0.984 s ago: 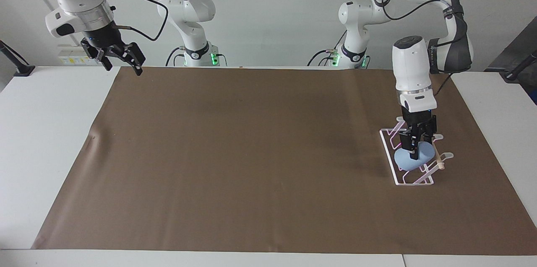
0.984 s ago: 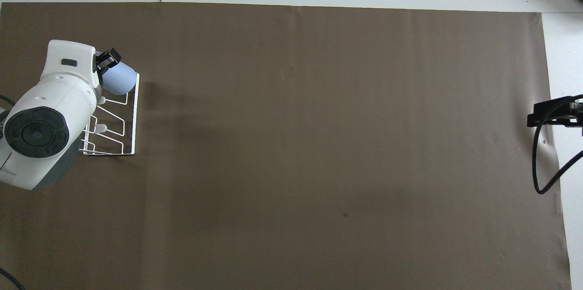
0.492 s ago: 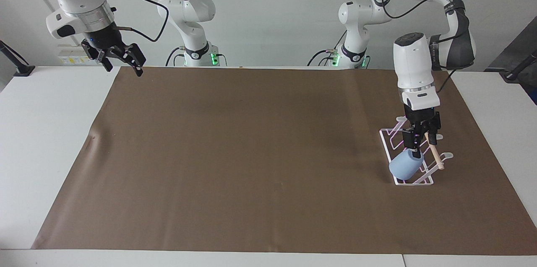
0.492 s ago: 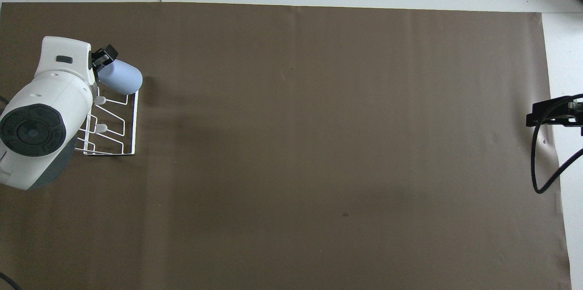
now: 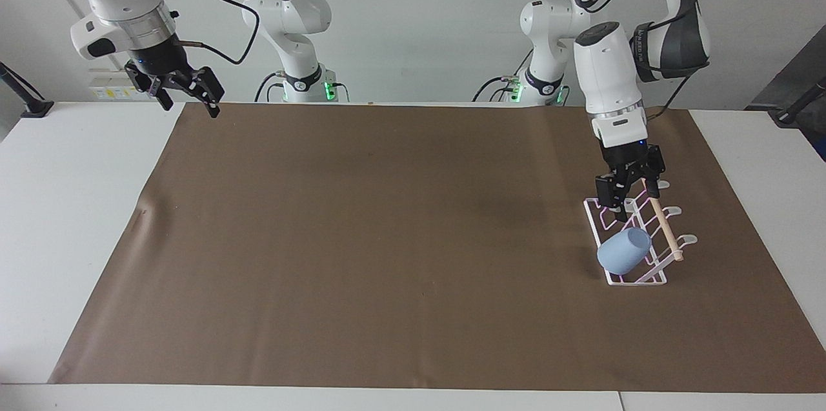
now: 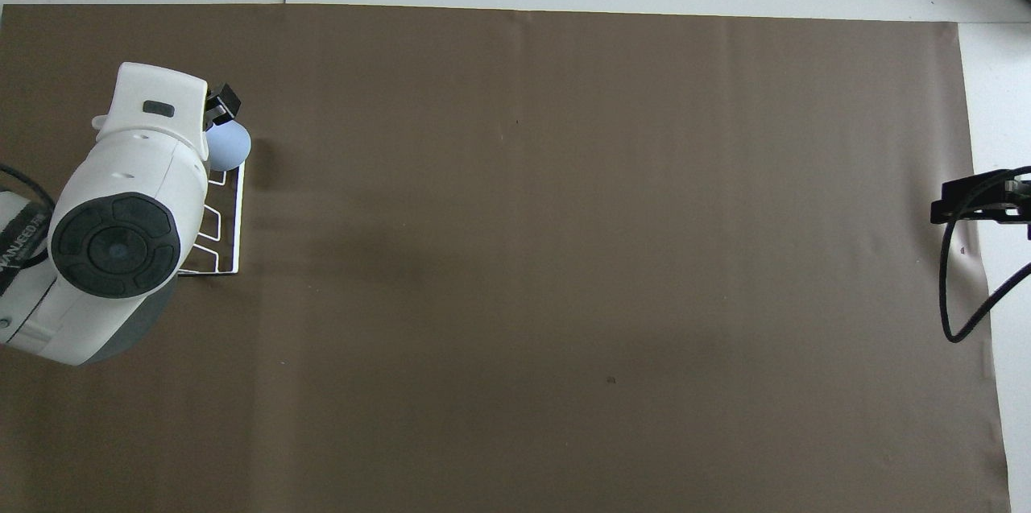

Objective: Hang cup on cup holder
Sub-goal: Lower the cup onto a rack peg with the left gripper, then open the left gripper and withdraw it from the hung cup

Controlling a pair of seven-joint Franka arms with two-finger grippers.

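Now sitting tilted on a prong of the cup holder [image 5: 635, 240], at its end farthest from the robots: the cup [image 5: 623, 251], clear of any grip; left gripper [image 5: 632, 195] over the rack, fingers spread and empty; right gripper [image 5: 187, 91] waiting open above the brown mat [image 5: 387, 237] at the right arm's end

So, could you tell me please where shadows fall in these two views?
Facing view: a soft dark patch on the brown paper beside the cup holder, toward the table's middle. Overhead view: a similar faint shadow next to the cup and rack.
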